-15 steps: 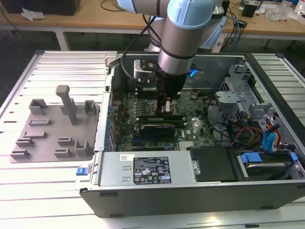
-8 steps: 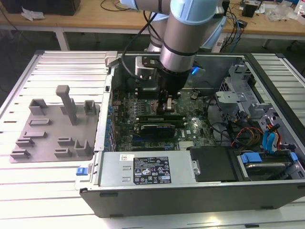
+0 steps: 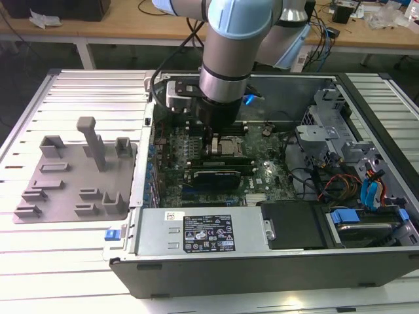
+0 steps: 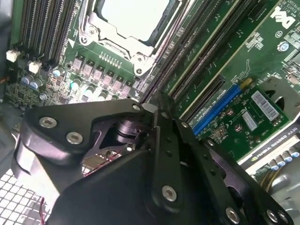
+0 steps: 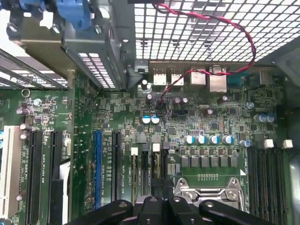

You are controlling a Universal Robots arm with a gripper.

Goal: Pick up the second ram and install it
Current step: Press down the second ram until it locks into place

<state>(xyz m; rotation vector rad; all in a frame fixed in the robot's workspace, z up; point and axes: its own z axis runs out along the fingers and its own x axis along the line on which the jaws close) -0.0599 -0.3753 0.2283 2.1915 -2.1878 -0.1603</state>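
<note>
My end effector [image 4: 157, 105] sits low over the memory slots [image 4: 197, 51] beside the CPU socket [image 4: 131, 23]; fingers shut on nothing, ram stick unseen.

In the exterior view, lower centre of the frame, we see a black label [image 3: 208, 237] with white print and symbols on the grey metal cover [image 3: 157, 235], and a small white sticker [image 3: 175, 216] by its upper left corner; we cannot make out the lettering on either. In the second wrist view, a white barcode sticker [image 4: 264, 105] sits on the small green card [image 4: 239, 122], and a white logo [image 4: 286, 18] is on the motherboard [image 4: 262, 51]. In the first wrist view, tiny white lettering [image 5: 104, 173] runs beside the blue slot [image 5: 97, 164].
</note>
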